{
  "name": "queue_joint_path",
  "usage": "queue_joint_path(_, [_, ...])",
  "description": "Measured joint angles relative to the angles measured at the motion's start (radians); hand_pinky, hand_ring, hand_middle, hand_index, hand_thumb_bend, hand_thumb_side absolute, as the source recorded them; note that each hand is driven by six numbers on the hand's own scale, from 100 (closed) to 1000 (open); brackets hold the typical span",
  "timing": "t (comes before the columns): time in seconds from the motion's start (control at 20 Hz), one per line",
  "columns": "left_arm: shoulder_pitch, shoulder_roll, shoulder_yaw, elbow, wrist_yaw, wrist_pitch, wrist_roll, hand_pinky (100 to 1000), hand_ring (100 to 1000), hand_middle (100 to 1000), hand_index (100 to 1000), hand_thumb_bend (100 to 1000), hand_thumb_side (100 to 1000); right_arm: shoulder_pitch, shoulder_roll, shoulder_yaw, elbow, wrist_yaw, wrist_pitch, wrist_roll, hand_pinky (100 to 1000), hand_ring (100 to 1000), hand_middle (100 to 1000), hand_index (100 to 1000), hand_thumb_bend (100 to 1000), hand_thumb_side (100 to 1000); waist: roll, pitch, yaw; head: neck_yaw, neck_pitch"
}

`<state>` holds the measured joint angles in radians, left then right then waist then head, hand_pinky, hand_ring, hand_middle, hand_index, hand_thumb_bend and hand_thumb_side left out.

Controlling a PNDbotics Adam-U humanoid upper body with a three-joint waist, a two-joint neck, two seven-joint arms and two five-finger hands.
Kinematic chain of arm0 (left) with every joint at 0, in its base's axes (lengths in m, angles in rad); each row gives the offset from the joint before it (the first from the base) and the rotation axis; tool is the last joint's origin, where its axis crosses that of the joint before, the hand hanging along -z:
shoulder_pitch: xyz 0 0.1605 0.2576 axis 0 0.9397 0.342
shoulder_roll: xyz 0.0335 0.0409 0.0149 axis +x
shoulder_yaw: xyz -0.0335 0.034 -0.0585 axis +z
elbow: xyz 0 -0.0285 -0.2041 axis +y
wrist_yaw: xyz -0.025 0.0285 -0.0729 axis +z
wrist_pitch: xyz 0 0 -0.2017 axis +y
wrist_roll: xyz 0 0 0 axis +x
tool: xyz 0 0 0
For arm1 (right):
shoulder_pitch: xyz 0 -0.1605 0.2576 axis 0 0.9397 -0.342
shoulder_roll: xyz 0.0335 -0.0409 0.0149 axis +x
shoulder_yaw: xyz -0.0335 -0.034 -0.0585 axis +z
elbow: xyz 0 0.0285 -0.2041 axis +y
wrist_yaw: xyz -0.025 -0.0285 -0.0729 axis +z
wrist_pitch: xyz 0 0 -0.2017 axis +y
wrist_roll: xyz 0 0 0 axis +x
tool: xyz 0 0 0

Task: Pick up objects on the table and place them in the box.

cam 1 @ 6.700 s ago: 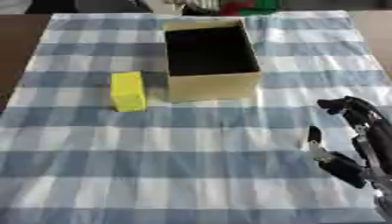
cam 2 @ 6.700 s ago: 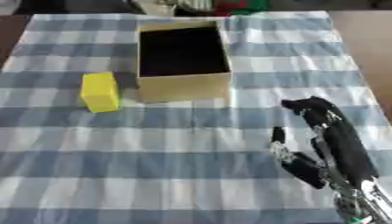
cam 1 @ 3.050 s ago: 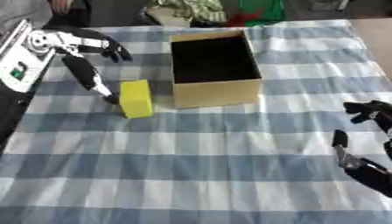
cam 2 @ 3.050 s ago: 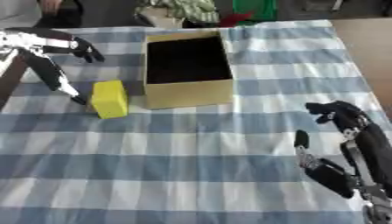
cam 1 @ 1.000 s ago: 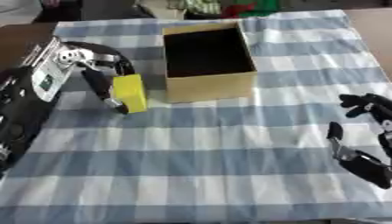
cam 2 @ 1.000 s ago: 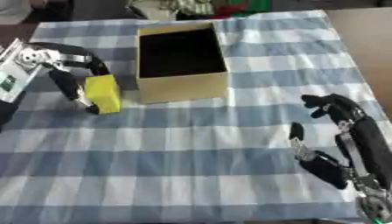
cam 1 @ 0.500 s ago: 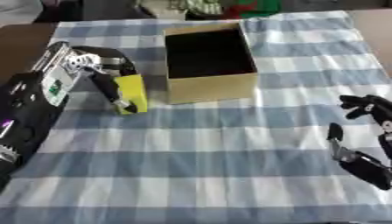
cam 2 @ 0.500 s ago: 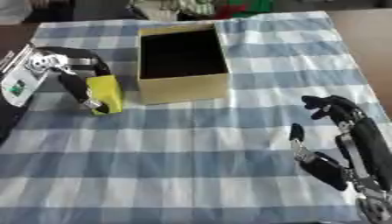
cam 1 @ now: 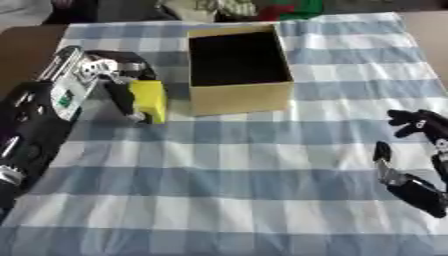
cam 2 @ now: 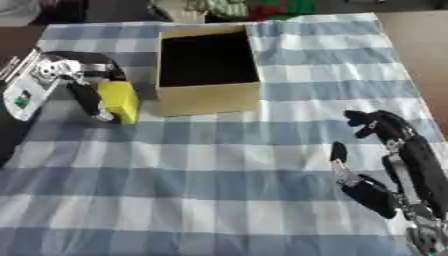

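Left hand (cam 1: 109,75): wrapped around the yellow block (cam 1: 149,100), fingers curled over its far end and thumb down its outer side, so it's gripping the block. Can't tell if the block is lifted off the cloth or not.
Yellow block: inside that hand's grasp, on the box-facing side of it, just beside the box's near-left corner but not touching as far as I can see.
Box (cam 1: 241,95): open cardboard box, dark inside, looks empty, sits just past the block on the inner side of the left hand.
Right hand (cam 2: 389,160): idle, far across from the left hand, fingers relaxed, holding nothing.
Table (cam 1: 262,180): covered in a blue-and-white checked cloth.
How I'd do this step: lift straight up first so the block clears the box wall, then carry it sideways over the opening, and only let go once it's fully above the dark interior.
Watch out for: clipping the box rim and shoving the box along the cloth.
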<state>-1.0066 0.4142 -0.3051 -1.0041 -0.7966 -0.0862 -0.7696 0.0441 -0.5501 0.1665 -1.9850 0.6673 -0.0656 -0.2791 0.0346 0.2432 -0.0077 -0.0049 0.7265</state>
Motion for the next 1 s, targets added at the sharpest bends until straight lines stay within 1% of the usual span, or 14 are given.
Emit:
queue_joint_path(0.2, [-0.003, 0.016, -0.002, -0.047, 0.017, 0.002, -0.018, 912, 792, 637, 595, 405, 146, 0.0, 0.0, 0.0, 0.0, 0.0, 0.002, -0.002, 898, 594, 652, 836, 100, 304, -0.002, -0.001, 0.0, 0.0, 0.0])
queue_joint_path(0.25, [-0.006, 0.022, -0.002, -0.059, 0.02, 0.003, -0.02, 912, 792, 637, 595, 405, 146, 0.001, 0.0, 0.0, 0.0, 0.0, 0.002, -0.002, 898, 594, 652, 836, 100, 304, -0.002, -0.001, 0.0, 0.0, 0.0])
queue_joint_path(0.3, [-0.009, 0.028, -0.002, -0.071, 0.022, 0.004, -0.021, 910, 793, 635, 591, 389, 100, 0.001, 0.0, 0.0, 0.0, 0.0, 0.003, -0.003, 897, 594, 652, 836, 100, 305, -0.002, -0.001, 0.0, 0.0, 0.0])
queue_joint_path(0.5, [-0.042, 0.048, 0.009, -0.128, 0.03, 0.012, -0.007, 903, 772, 616, 586, 348, 100, -0.001, 0.0, 0.0, 0.0, 0.0, 0.001, -0.005, 898, 594, 651, 836, 100, 307, -0.002, 0.0, -0.011, 0.001, -0.005])
queue_joint_path(0.65, [-0.079, 0.053, 0.031, -0.173, 0.029, 0.032, 0.042, 885, 752, 586, 572, 305, 100, -0.013, 0.0, 0.0, 0.0, -0.001, -0.002, -0.007, 898, 594, 651, 836, 100, 307, 0.0, 0.01, -0.025, 0.008, -0.018])
queue_joint_path(0.75, [-0.104, 0.053, 0.041, -0.195, 0.029, 0.048, 0.086, 879, 748, 579, 568, 294, 100, -0.022, 0.0, 0.0, 0.0, -0.001, -0.004, -0.006, 898, 593, 651, 836, 100, 308, 0.002, 0.019, -0.033, 0.015, -0.026])
queue_joint_path(1.0, [-0.146, 0.045, 0.051, -0.231, -0.003, 0.072, 0.211, 858, 749, 569, 561, 325, 100, -0.054, 0.0, 0.002, 0.0, -0.007, -0.017, -0.001, 900, 592, 650, 837, 100, 308, 0.009, 0.041, -0.065, 0.038, -0.054])
